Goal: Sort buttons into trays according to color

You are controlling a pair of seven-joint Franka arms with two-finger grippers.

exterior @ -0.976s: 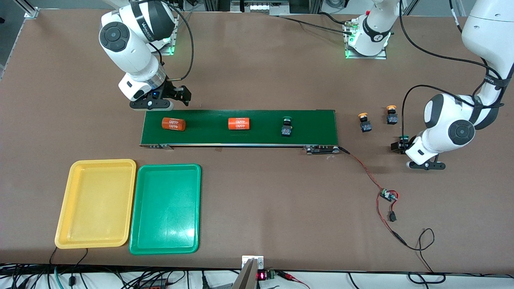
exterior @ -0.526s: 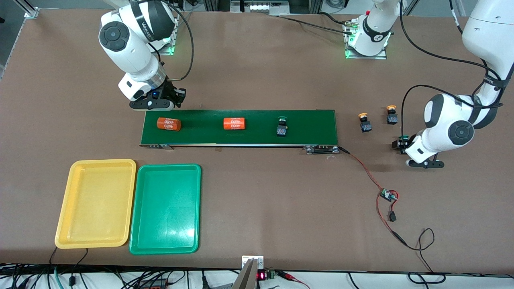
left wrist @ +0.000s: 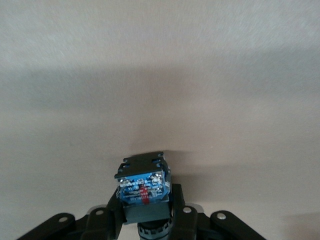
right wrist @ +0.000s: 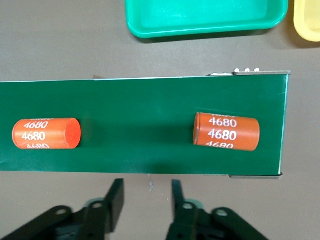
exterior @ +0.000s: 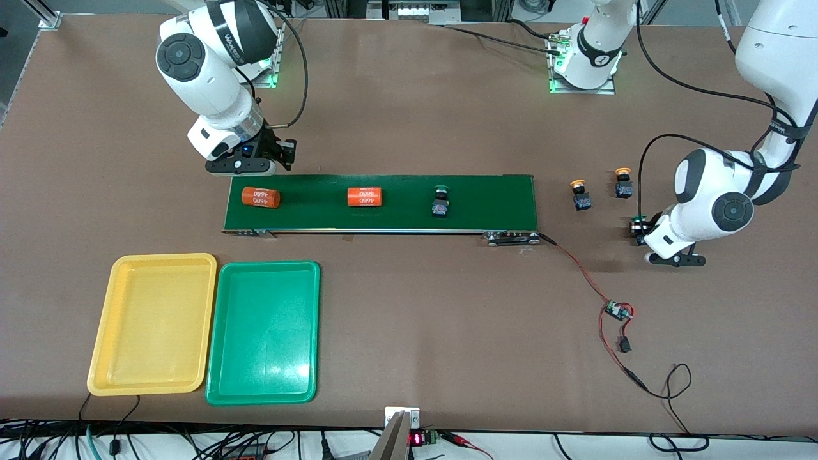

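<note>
My left gripper [exterior: 639, 229] is shut on a green-capped button [exterior: 637, 223] at the left arm's end of the table. In the left wrist view the button's blue-labelled dark base [left wrist: 142, 187] sticks out between the fingers of the left gripper [left wrist: 145, 220]. Two yellow-orange-capped buttons [exterior: 579, 194] [exterior: 623, 181] stand on the table beside it. Another green-capped button [exterior: 439, 200] rides the dark-green belt [exterior: 498, 198]. My right gripper [exterior: 283, 153] [right wrist: 146, 200] is open and holds nothing, over bare table beside the belt's end. The yellow tray [exterior: 153, 319] and green tray [exterior: 263, 332] sit side by side nearer the front camera.
Two orange cylinders with printed numbers [exterior: 261, 197] [exterior: 365, 197] lie on the belt; the right wrist view shows both [right wrist: 46, 134] [right wrist: 226, 131]. A small circuit board with red and black wires [exterior: 617, 311] lies near the belt's end by the left arm.
The left gripper closed on the green-capped button and shifted slightly. The belt carried both cylinders and its green button toward the right arm's end. The right gripper's fingers narrowed.
</note>
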